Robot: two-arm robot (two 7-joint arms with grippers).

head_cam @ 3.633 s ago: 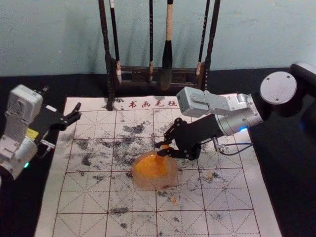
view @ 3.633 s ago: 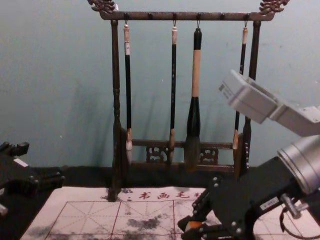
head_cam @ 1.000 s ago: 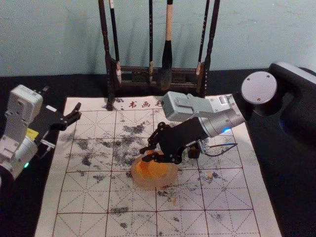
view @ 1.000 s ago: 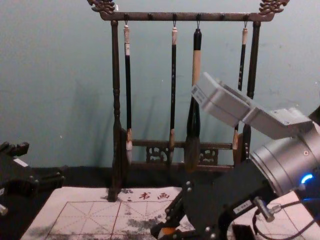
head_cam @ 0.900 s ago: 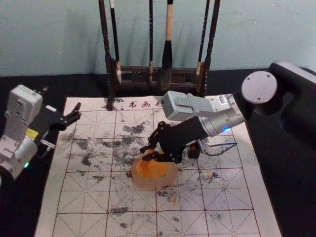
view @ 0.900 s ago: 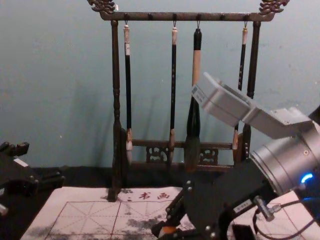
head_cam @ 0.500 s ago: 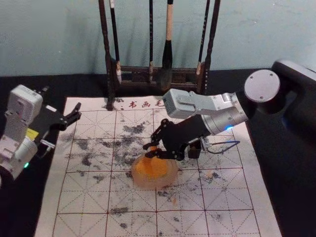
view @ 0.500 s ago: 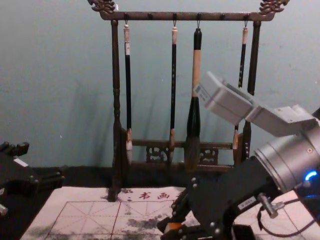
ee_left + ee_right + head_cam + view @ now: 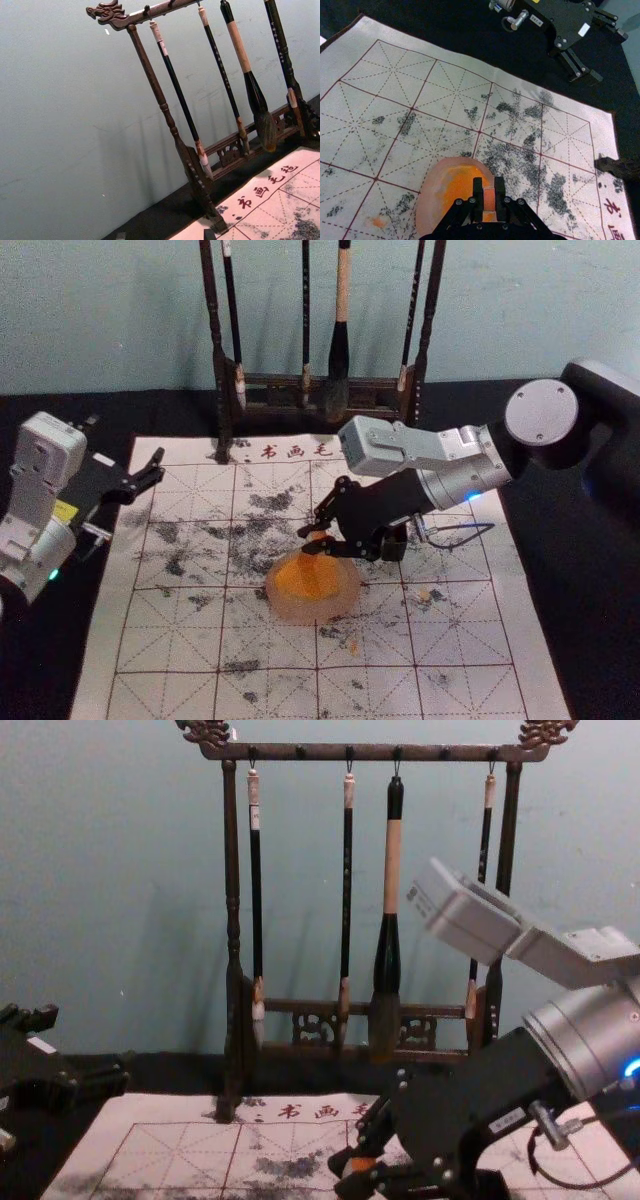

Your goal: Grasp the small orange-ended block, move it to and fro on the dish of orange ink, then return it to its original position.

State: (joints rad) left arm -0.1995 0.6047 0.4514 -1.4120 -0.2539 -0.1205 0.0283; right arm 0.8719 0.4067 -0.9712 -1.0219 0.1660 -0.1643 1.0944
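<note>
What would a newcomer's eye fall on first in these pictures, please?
Probably the vivid orange ink in its dish on the mat, with the right gripper pinching the small block over it. Next, perhaps, the dark rack behind, hung with four brushes, one far thicker than the rest. The left gripper hovers open at the mat's left edge.

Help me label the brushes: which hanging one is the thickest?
The third brush from the robot's left, in the chest view. It alone has a long tan section above a bulging black one.
</note>
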